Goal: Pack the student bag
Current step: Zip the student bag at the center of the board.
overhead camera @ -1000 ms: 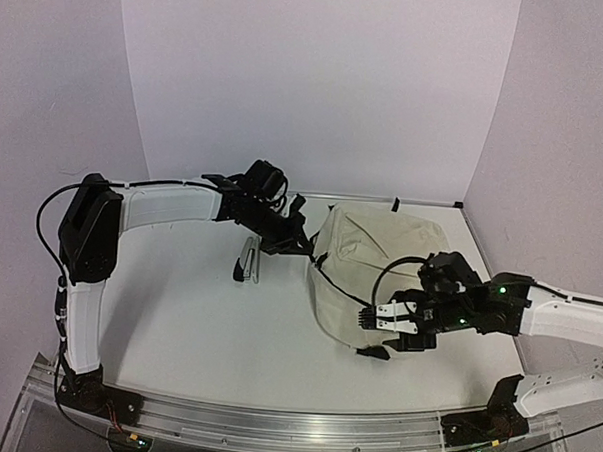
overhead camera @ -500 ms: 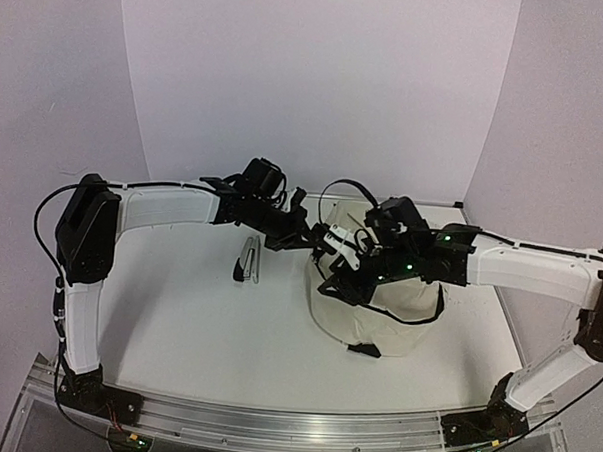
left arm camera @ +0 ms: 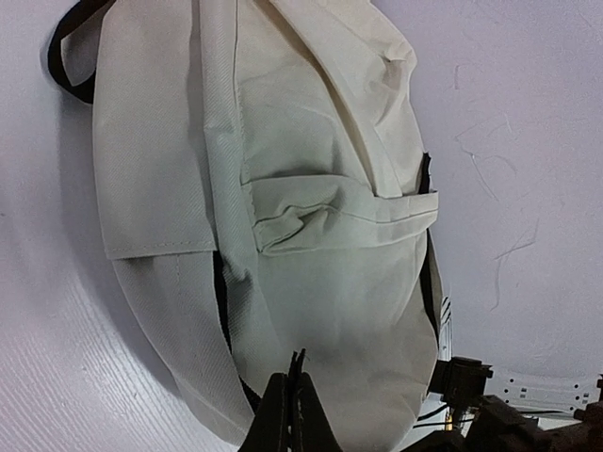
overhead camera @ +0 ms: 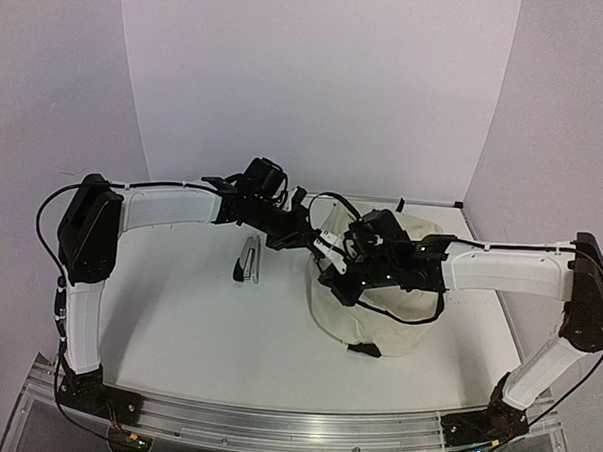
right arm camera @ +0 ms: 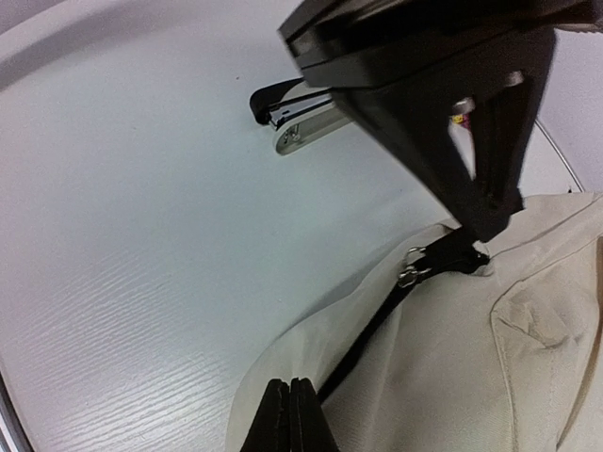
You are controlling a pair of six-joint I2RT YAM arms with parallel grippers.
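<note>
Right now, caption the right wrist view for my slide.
Closed right gripper at the black zipper of the student bag; left gripper pinches its edge; stapler lies on the table beyond.

Robot lab: white backdrop [overhead camera: 318, 87], aluminium rail [overhead camera: 293, 418]

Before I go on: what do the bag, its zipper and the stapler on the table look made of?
Student bag: soft cream cloth, matte; it creases and folds, and a fine weave shows. Zipper: black tape, likely synthetic, with small shiny metal-looking rings at the pull. Stapler: black top, probably plastic, over a bright metal-looking base; too small to be sure.
</note>
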